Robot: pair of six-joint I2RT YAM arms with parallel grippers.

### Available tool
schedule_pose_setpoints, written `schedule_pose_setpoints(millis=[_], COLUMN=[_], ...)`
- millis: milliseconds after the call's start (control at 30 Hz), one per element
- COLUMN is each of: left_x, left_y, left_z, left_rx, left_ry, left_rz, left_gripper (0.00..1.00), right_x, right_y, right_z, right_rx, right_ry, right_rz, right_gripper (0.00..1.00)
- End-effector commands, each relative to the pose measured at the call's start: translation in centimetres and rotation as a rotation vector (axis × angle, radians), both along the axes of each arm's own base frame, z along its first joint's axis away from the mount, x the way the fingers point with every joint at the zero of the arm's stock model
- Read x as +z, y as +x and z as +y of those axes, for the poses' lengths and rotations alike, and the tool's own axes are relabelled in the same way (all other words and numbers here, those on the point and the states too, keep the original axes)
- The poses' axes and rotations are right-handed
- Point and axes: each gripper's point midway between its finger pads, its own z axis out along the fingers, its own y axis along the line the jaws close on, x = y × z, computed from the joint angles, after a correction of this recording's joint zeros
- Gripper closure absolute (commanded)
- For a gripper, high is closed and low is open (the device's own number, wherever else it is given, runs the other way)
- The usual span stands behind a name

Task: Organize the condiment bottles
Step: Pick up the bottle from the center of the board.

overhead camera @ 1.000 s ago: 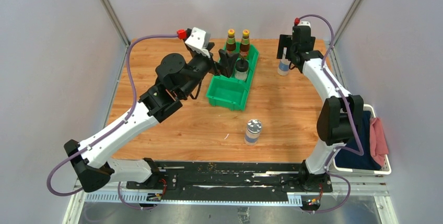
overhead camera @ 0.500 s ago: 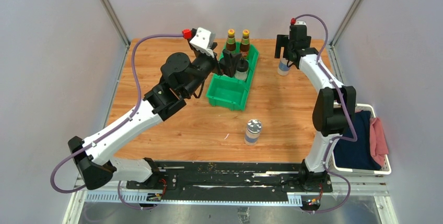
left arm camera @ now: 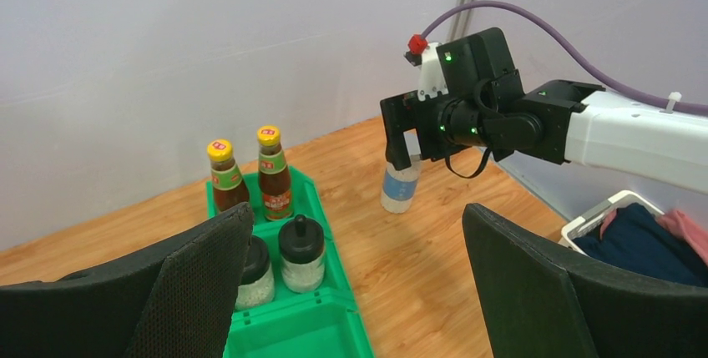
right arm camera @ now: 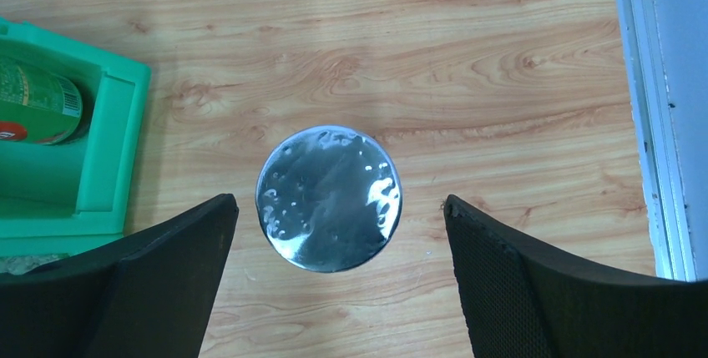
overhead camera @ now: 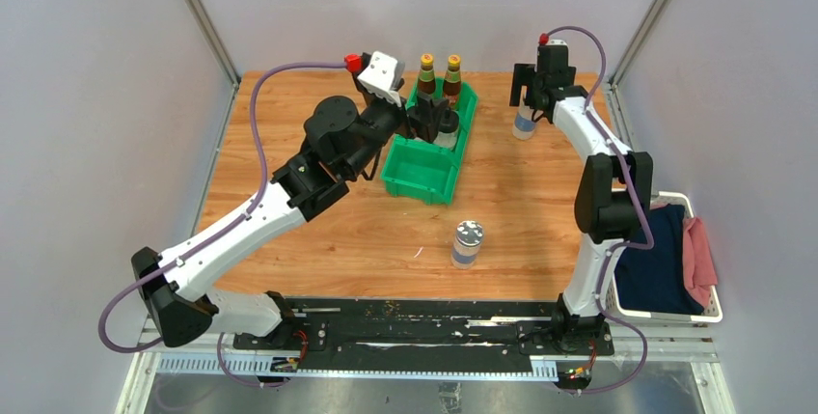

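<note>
A green bin (overhead camera: 417, 175) stands at the back middle. Its far compartment holds two brown sauce bottles (overhead camera: 426, 74) (left arm camera: 225, 176). Its middle compartment holds two black-capped shakers (overhead camera: 446, 127) (left arm camera: 300, 251). My left gripper (overhead camera: 427, 111) (left arm camera: 355, 279) is open and empty, high above the table. One silver-lidded jar (overhead camera: 524, 125) (right arm camera: 328, 198) stands on the table at the back right. My right gripper (overhead camera: 528, 97) (right arm camera: 338, 212) is open, right above that jar, with a jaw on either side of the lid. A second jar (overhead camera: 467, 243) stands at the front middle.
A white basket (overhead camera: 709, 313) (left arm camera: 597, 212) with blue and pink cloths sits off the table's right edge. The table's right edge and metal rail (right arm camera: 659, 124) run close to the back-right jar. The bin's near compartment (left arm camera: 292, 337) holds nothing.
My left arm has shifted slightly toward the back right over the bin. My right wrist has shifted a little left over the back-right jar. Bottles and jars have not moved.
</note>
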Motion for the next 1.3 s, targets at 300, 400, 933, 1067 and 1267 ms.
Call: schedule_pose_setpoints(millis=[300, 400, 933, 1067, 1267], left_x=[0.9, 0.8, 0.3, 0.4, 0.2], left_y=[0.9, 1.1, 1.2, 1.1, 1.0], left_z=[-0.1, -0.2, -0.3, -0.2, -0.2], left_rx=[0.016, 0.016, 0.010, 0.010, 0.007], left_ry=[-0.010, -0.009, -0.007, -0.011, -0.018], left_rz=[-0.037, -0.034, -0.024, -0.023, -0.021], left_gripper=[0.00, 0.00, 0.00, 0.00, 0.00], right_x=[-0.3, -0.5, -1.4, -1.4, -1.3], right_y=[1.8, 1.9, 1.8, 1.7, 1.4], right_z=[-0.5, -0.6, -0.5, -0.6, -1.0], right_rx=[0.016, 0.018, 0.021, 0.020, 0.011], right_ry=[0.007, 0.010, 0.023, 0.026, 0.015], right_rz=[-0.009, -0.007, 0.004, 0.004, 0.005], right_gripper=[0.08, 0.11, 0.37, 0.53, 0.80])
